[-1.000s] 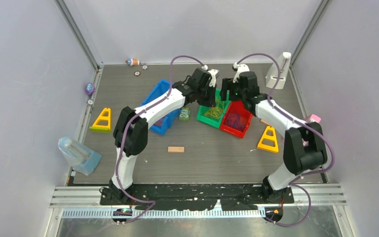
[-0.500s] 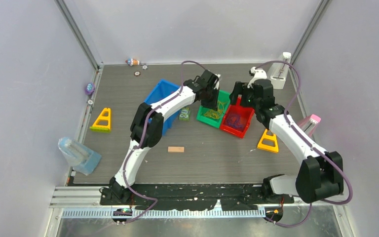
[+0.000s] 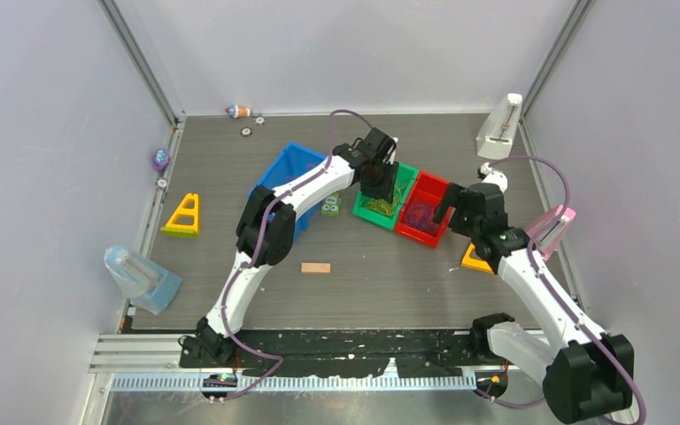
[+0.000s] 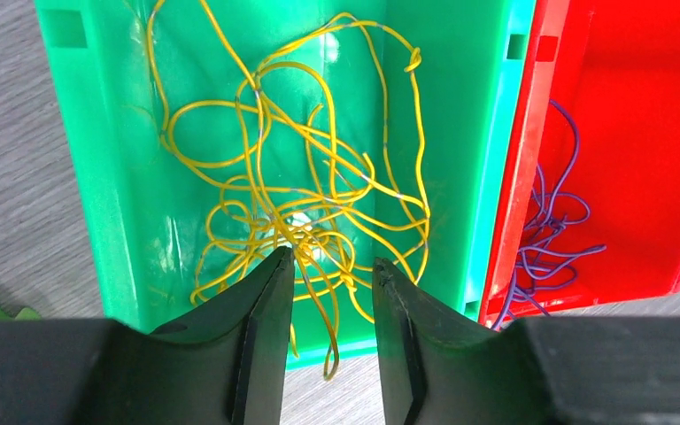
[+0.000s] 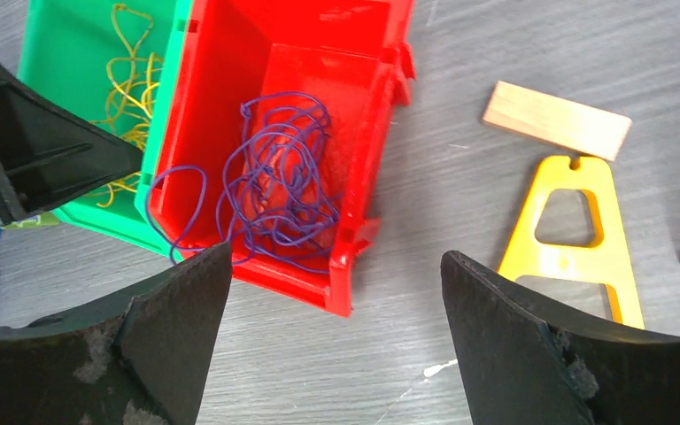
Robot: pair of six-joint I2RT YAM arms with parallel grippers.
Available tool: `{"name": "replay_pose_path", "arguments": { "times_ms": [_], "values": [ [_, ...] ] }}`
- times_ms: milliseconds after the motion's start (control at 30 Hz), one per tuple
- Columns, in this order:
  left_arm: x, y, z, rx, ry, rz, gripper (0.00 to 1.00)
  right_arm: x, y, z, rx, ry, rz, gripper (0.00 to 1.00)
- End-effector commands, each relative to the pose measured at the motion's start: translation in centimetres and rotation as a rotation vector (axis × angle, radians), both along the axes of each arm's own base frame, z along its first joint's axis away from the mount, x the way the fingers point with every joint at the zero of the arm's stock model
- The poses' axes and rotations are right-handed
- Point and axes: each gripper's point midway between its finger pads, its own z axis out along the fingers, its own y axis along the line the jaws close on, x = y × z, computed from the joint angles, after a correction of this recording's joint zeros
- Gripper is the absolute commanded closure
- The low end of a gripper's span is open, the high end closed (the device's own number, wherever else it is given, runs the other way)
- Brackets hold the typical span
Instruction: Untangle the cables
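Note:
Yellow cables (image 4: 301, 204) lie in a loose tangle in the green bin (image 4: 106, 177). My left gripper (image 4: 332, 261) is open just above the bin's near end; one yellow strand hangs between its jaws and over the bin edge. Purple cables (image 5: 274, 186) lie bunched in the red bin (image 5: 319, 71) beside it. My right gripper (image 5: 336, 254) is wide open and empty, above the table at the red bin's near corner. In the top view the left gripper (image 3: 379, 181) is over the green bin (image 3: 405, 173) and the right gripper (image 3: 447, 208) is beside the red bin (image 3: 429, 183). No orange-red cables show.
A blue bin (image 3: 290, 168) stands left of the green one, with a small green toy (image 3: 331, 205) between them. A yellow triangle (image 5: 575, 230) and wooden block (image 5: 556, 119) lie right of the red bin. Another triangle (image 3: 184, 215), a wooden block (image 3: 315, 267) and a clear container (image 3: 140, 276) lie left.
My right arm has drawn back toward the near right, off the red bin. My left gripper has moved down over the green bin.

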Motion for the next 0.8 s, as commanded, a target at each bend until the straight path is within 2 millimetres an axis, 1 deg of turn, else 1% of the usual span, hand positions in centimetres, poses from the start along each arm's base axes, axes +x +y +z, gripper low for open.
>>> {"name": "replay_pose_path", "arguments": {
  "times_ms": [0, 33, 67, 167, 267, 300, 400, 433, 533, 567, 667, 700, 733, 767],
  "values": [
    [0.7, 0.1, 6.8, -0.032, -0.146, -0.021, 0.60, -1.2, -2.1, 0.4, 0.004, -0.040, -0.135, 0.07],
    [0.6, 0.3, 7.5, -0.030, -0.160, -0.023, 0.60, -1.4, -2.1, -0.3, 0.002, -0.028, -0.137, 0.07],
    [0.6, 0.5, 8.1, -0.028, -0.171, -0.026, 0.59, -1.5, -2.0, -0.5, 0.011, -0.025, -0.137, 0.07],
    [0.6, 1.3, 9.9, -0.014, -0.209, -0.024, 0.51, -1.5, -1.3, -1.7, 0.037, 0.006, -0.117, 0.08],
    [0.4, 2.2, 11.3, 0.005, -0.243, -0.022, 0.42, -1.1, -0.4, -2.9, 0.074, 0.035, -0.095, 0.08],
    [0.3, 2.5, 12.2, 0.004, -0.257, -0.023, 0.39, -1.0, 0.0, -3.1, 0.087, 0.042, -0.083, 0.08],
    [-0.4, 3.2, 13.9, -0.006, -0.285, -0.034, 0.34, -0.5, 0.6, -3.9, 0.114, 0.050, -0.073, 0.09],
    [-0.6, 3.4, 14.8, -0.016, -0.302, -0.035, 0.33, -0.4, 0.7, -4.1, 0.117, 0.054, -0.073, 0.10],
    [-1.7, 4.4, 17.1, -0.050, -0.347, -0.038, 0.32, 0.4, 1.0, -4.9, 0.126, 0.067, -0.073, 0.16],
    [-2.2, 4.9, 17.6, -0.055, -0.356, -0.037, 0.31, 0.5, 1.2, -5.4, 0.131, 0.085, -0.068, 0.17],
    [-4.3, 6.8, 18.1, -0.069, -0.373, -0.039, 0.31, 1.8, 2.4, -5.5, 0.175, 0.072, -0.036, 0.20],
    [-4.9, 7.7, 18.5, -0.073, -0.393, -0.025, 0.30, 2.5, 2.7, -5.7, 0.192, 0.067, -0.037, 0.21],
    [-5.5, 8.8, 18.5, -0.069, -0.408, -0.010, 0.30, 3.2, 3.2, -5.4, 0.210, 0.057, -0.024, 0.22],
    [-6.1, 9.7, 18.2, -0.066, -0.418, -0.001, 0.29, 3.9, 3.6, -5.7, 0.220, 0.058, -0.019, 0.22]
  ]
}}
